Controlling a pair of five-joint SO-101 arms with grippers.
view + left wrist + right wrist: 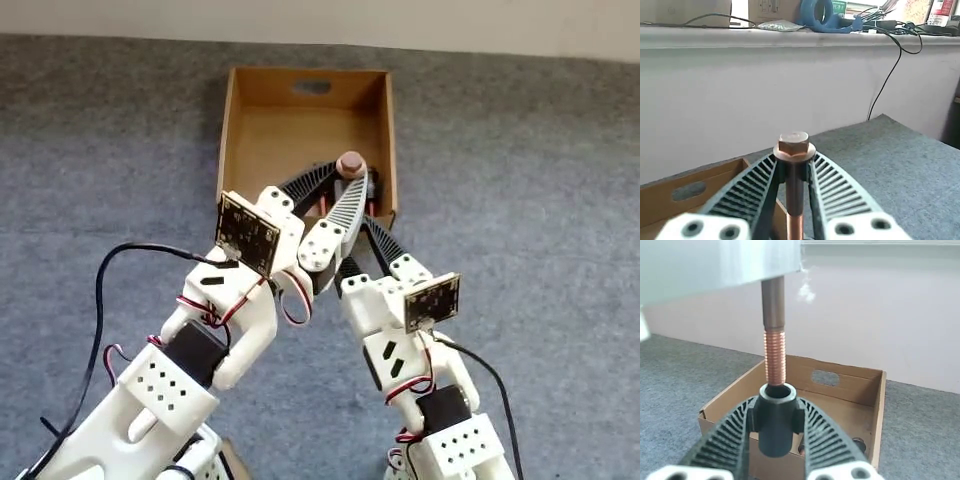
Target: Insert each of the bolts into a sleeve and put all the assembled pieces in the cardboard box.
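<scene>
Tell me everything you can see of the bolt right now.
The bolt is copper-coloured metal: a hexagonal head over a round flange, a smooth darker shank, then bright threads at the lower end. It stands upright, clamped just under the flange by the left tool. Its threaded tip sits at the mouth of the dark sleeve held by the right tool, over the cardboard box; how far in it goes is unclear.
</scene>
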